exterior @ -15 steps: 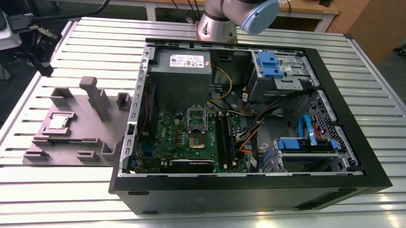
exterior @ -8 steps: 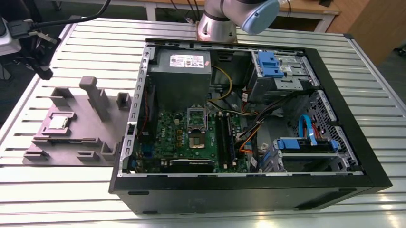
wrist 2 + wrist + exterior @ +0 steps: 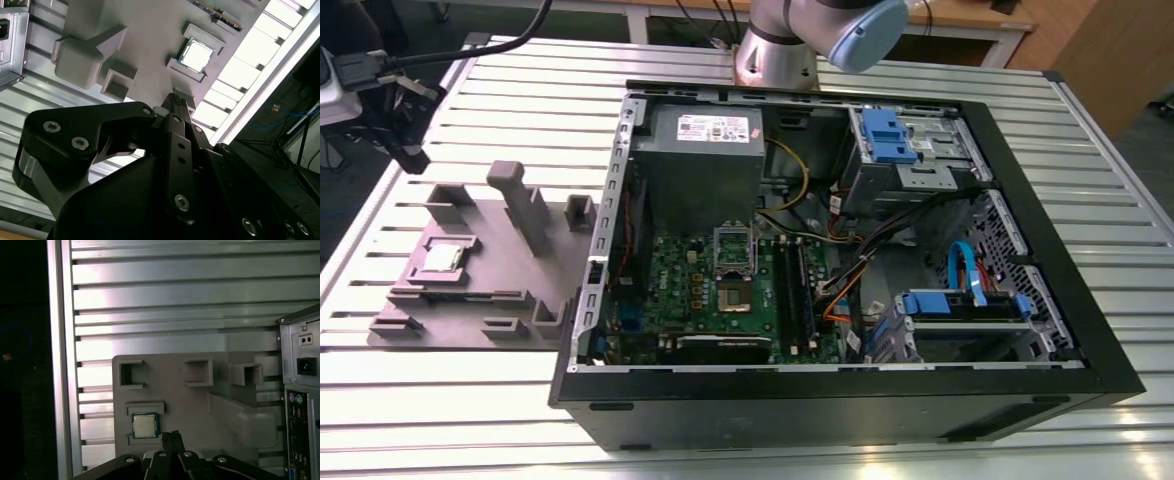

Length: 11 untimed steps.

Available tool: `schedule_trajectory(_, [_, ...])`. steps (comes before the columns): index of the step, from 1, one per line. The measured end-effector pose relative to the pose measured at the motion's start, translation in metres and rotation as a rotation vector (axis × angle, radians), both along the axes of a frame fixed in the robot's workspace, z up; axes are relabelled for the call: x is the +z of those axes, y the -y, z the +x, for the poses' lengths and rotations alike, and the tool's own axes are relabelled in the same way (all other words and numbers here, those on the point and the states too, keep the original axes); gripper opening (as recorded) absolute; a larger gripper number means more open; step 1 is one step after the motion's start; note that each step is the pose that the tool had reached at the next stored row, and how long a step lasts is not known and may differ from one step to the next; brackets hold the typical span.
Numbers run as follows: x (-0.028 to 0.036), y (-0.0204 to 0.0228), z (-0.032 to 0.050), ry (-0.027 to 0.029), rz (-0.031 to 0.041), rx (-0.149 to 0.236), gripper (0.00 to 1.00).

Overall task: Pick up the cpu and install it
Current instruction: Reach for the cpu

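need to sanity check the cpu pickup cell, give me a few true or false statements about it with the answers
1. The cpu lies in a recess of the grey fixture plate. True.
2. The gripper is shut on the cpu. False: it is shut on nothing, and the cpu lies free well below its tips.
3. The computer case lies open with its motherboard showing. True.
4. The grey fixture plate lies inside the computer case. False: it lies on the slatted table, at the exterior view's left of the case.
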<state>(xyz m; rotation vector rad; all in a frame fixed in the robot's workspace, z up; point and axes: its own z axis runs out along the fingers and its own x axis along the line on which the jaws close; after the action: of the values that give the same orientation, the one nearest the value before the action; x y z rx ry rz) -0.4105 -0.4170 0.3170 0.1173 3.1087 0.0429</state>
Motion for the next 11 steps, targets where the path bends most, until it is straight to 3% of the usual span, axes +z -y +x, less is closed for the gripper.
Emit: schedule_trajectory(11, [-0.0062,0.0025,-0.0013,-0.0001,-0.0001,0.000,0.10])
